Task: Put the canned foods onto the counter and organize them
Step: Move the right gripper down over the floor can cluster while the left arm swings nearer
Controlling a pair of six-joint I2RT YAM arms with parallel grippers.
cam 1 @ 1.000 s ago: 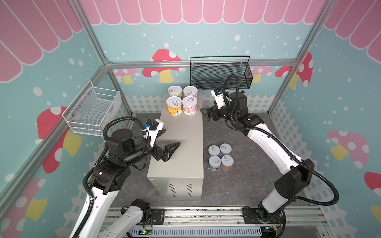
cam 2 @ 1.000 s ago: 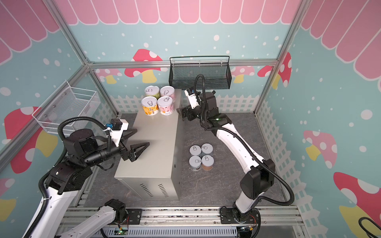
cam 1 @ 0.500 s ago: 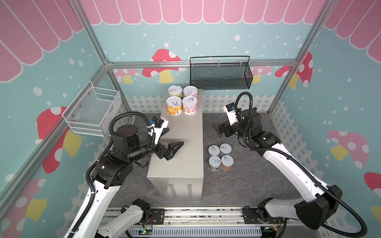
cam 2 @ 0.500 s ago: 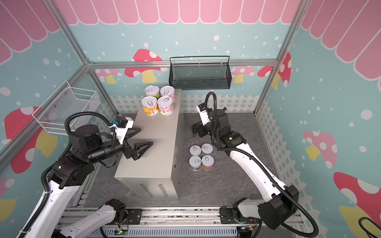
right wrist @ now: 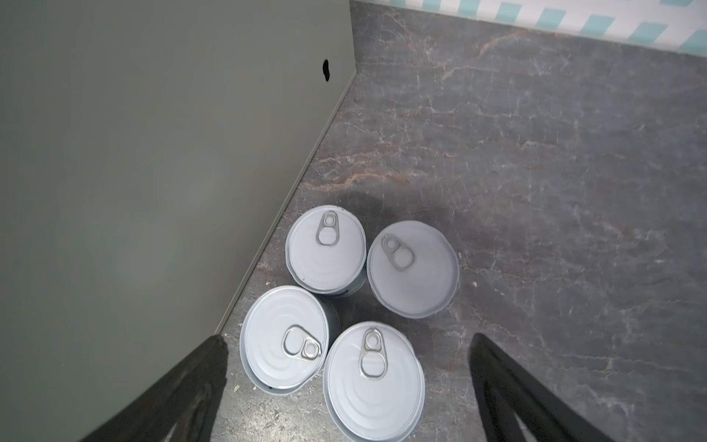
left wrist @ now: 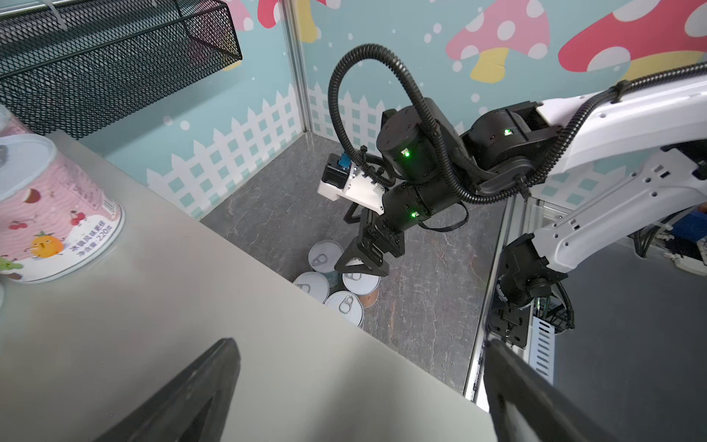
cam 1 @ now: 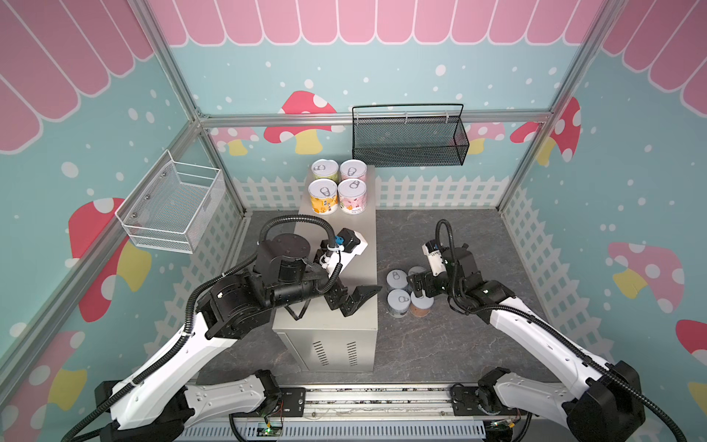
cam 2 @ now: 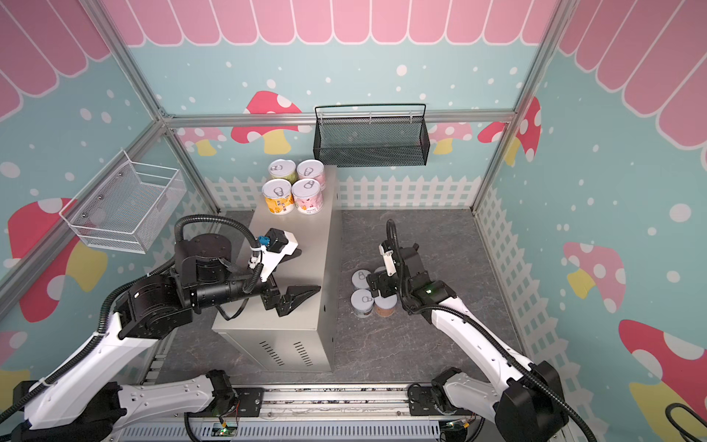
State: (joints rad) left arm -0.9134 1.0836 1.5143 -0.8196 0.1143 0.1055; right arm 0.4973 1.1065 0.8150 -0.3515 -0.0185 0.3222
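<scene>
Four of the canned foods stand in a tight square at the far end of the counter. Four more cans wait on the floor just beside its right side. Expect rigid, smooth-walled tins, probably weighty: take one across its round wall below the lid rim, never by the pull tab. Your right gripper hangs spread wide above that cluster, touching nothing. Your left gripper hovers over the counter's right edge, equally wide and empty.
</scene>
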